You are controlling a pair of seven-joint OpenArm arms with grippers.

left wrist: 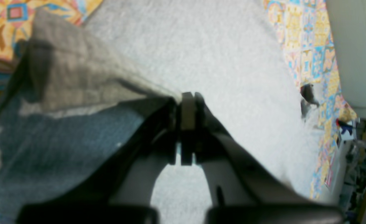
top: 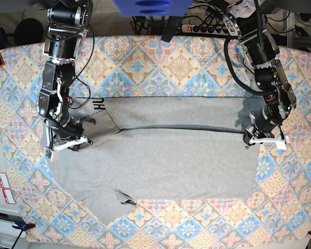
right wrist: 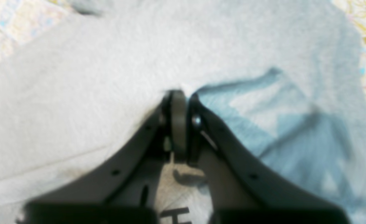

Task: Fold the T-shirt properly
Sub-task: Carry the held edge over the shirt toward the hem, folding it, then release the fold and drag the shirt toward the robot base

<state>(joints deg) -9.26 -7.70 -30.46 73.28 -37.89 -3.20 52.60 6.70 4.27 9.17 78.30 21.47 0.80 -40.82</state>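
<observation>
The large heather-grey short-sleeved cotton T-shirt point(top: 160, 161) lies spread wide between the two sets of jaws, one long edge doubled over into a straight crease running from one pair to the other. Black block lettering peeks out just beyond the right jaws. One sleeve juts outward at the opposite long edge.

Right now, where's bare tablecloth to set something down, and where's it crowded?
Free: the strip of colourful diamond-patterned tablecloth between the grey T-shirt and the far edge, and a narrower strip below its near hem. Crowded: both side edges, where the left gripper and right gripper are each shut on the shirt's fabric.
</observation>
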